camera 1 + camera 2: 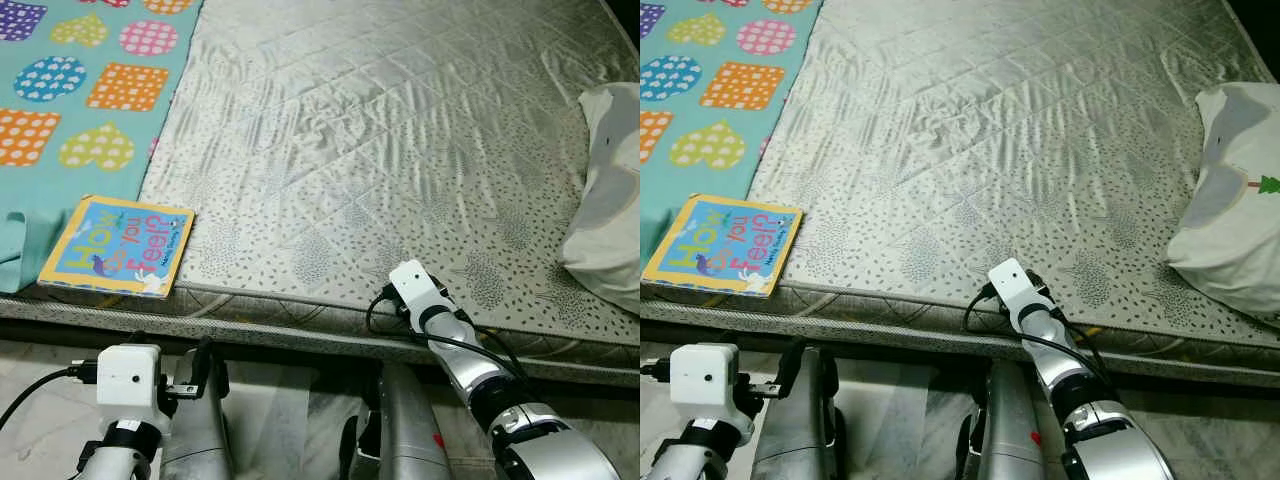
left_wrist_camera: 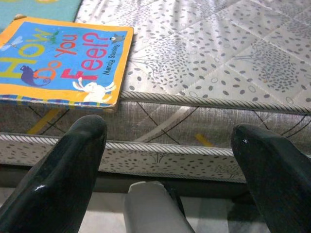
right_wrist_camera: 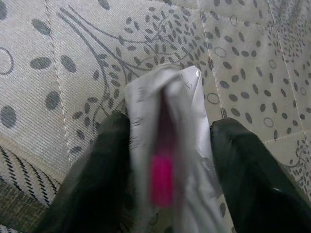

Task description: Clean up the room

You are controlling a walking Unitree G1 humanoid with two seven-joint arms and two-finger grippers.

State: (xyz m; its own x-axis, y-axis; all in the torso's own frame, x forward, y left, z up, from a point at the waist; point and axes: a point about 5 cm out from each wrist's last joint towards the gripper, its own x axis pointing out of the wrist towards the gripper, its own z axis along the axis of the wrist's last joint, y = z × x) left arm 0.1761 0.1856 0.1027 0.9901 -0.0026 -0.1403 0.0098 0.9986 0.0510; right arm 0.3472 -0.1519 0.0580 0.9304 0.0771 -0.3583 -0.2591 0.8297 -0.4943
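Right claw [image 3: 167, 165] clamped on crumpled white wrapper [image 3: 165, 141], held over mattress [image 1: 400, 150] front edge, likely lifted for disposal. Left claw [image 2: 167, 160] spread apart, empty, aimed at book [image 1: 117, 246] on mattress corner; pickup judged next.

You see a grey patterned mattress [image 1: 1020, 150] with a picture book [image 1: 722, 246] on its near left corner, beside a colourful heart-print mat [image 1: 700, 90]. A white pillow [image 1: 1235, 215] lies at right. Your right arm [image 1: 1040, 330] reaches over the mattress edge.
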